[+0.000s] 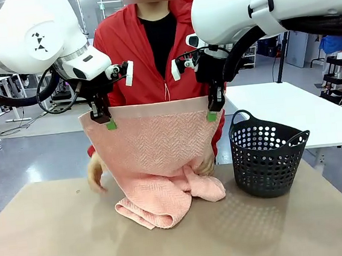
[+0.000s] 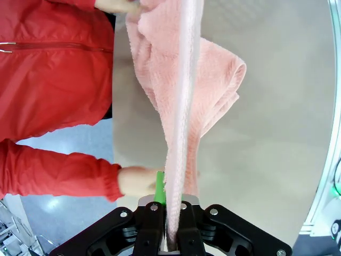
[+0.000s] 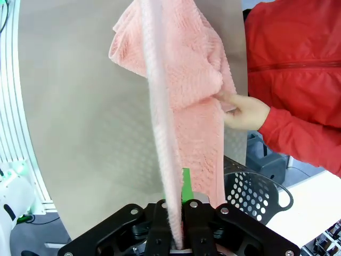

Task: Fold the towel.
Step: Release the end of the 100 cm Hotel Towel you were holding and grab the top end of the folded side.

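The left pincer [image 1: 105, 121] and right pincer [image 1: 214, 110] each clench a top corner of the towel [image 1: 157, 144], which hangs between them, its lower end bunched on the desk [image 1: 60, 235] beside the basket [image 1: 267, 155].

Towel [image 1: 160, 144] between left gripper [image 1: 106, 122] and right gripper [image 1: 214, 112], lower end on table [image 1: 54, 236], basket [image 1: 268, 155] to its right, person [image 1: 128, 53] behind

Rough terry cloth towel [image 1: 158, 147], perforated matt plastic basket [image 1: 267, 155], matt table [image 1: 60, 235]
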You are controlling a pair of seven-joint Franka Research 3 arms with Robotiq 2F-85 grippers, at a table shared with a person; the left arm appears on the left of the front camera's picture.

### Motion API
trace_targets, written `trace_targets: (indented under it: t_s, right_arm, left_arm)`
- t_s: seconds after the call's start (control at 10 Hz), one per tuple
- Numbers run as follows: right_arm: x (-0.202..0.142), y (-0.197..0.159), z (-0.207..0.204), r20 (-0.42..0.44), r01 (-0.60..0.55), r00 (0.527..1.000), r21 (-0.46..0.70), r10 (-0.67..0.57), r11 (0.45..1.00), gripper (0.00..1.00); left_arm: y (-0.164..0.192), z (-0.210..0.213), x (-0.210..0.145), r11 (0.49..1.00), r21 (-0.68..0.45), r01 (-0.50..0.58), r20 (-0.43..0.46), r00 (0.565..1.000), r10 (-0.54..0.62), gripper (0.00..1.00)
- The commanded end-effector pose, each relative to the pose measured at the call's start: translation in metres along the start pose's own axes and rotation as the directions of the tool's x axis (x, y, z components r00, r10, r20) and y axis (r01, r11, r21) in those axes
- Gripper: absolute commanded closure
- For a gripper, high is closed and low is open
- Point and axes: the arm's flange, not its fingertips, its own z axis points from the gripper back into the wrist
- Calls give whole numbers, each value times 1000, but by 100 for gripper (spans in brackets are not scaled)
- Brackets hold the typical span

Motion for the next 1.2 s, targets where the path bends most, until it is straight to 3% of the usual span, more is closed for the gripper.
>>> trace_targets:
  t_s: [0.0, 1.1]
  right_arm:
    - [0, 0, 0, -3, -2, 1000, -3, 2, 1000, 100]
    - [0, 0, 0, -3, -2, 1000, -3, 2, 1000, 100]
  left_arm:
    - [1, 0, -1, 1000, 4, 2, -3, 1000, -2, 100]
    - [1, 0, -1, 1000, 4, 2, -3, 1000, -2, 100]
